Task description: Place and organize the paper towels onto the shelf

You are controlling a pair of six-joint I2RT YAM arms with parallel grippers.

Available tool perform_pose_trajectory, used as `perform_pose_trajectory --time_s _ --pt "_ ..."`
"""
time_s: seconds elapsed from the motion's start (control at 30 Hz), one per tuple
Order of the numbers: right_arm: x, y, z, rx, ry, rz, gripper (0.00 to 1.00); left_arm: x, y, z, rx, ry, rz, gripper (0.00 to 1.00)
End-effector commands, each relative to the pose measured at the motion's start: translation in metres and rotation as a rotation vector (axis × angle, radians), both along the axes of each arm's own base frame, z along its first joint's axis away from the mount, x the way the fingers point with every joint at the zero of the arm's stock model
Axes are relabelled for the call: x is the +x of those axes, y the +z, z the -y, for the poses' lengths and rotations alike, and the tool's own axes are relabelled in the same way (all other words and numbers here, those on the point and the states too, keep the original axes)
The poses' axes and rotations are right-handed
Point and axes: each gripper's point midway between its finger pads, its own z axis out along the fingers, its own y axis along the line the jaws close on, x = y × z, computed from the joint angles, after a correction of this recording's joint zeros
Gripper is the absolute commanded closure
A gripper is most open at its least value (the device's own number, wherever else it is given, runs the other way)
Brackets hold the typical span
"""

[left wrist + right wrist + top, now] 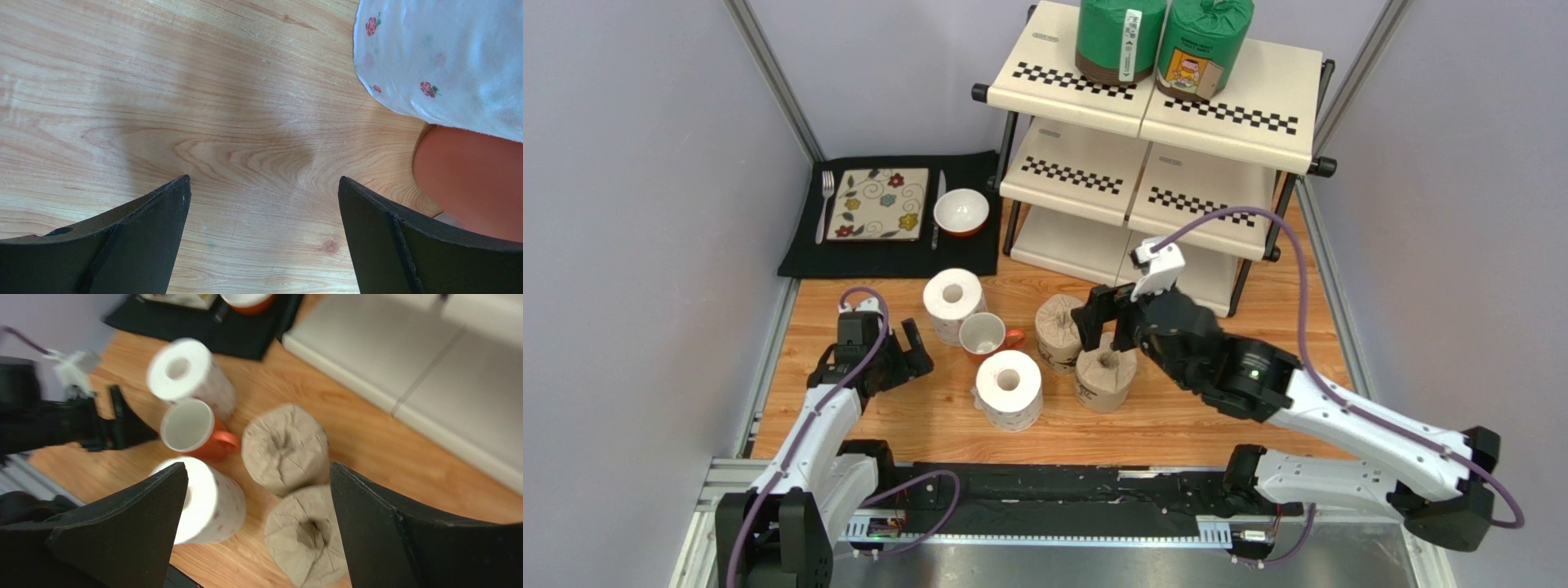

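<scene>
Top view: the right gripper [1109,326], jaws spread and empty, hangs directly over the near tan roll [1104,377]. That roll stands on the table [928,423], touching or just beside the far tan roll [1059,328]. The right arm is much the nearer. 2 green rolls [1122,37] sit on the top tier of the shelf [1259,98]. Left wrist view: the left gripper [264,184] is open and empty, with a white roll [448,55] to its right. Right wrist view, blurred: the near tan roll [307,533] appears to lie between the fingers, nearer the right one. It is upright, long axis vertical, puckered end up.
</scene>
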Motion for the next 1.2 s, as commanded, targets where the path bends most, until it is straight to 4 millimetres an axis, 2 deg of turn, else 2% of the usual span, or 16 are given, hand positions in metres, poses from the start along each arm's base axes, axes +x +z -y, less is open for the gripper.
perform_pose_trajectory --time_s 0.0,0.13,0.17,0.33,0.43,0.67,0.9,1.17 --pt "0.009 -0.064 0.033 -0.075 -0.288 -0.189 0.11 -0.001 0.002 -0.002 0.009 -0.002 -0.016 0.01" --pt "0.007 -0.097 0.055 -0.128 -0.424 -0.305 0.15 -0.001 0.002 0.0 0.003 -0.007 -0.016 0.01" --pt "0.004 -0.107 0.068 -0.165 -0.464 -0.345 0.16 -0.001 0.002 0.0 0.002 -0.006 -0.016 0.01" --pt "-0.019 -0.149 0.075 -0.158 -0.473 -0.506 0.17 -0.001 0.003 -0.001 0.009 -0.004 -0.009 0.01" --pt "-0.027 -0.164 0.078 -0.14 -0.47 -0.539 0.18 -0.001 0.003 -0.001 0.007 -0.002 -0.009 0.01" --pt "-0.027 -0.168 0.072 -0.1 -0.439 -0.536 0.19 0.0 0.003 0.002 -0.011 -0.017 -0.007 0.01" --pt "-0.019 -0.163 0.063 -0.058 -0.427 -0.508 0.19 0.0 0.003 0.004 -0.017 -0.021 -0.002 0.01" --pt "-0.012 -0.177 0.058 -0.106 -0.436 -0.541 0.19 0.001 0.005 0.005 -0.019 -0.031 0.017 0.01"
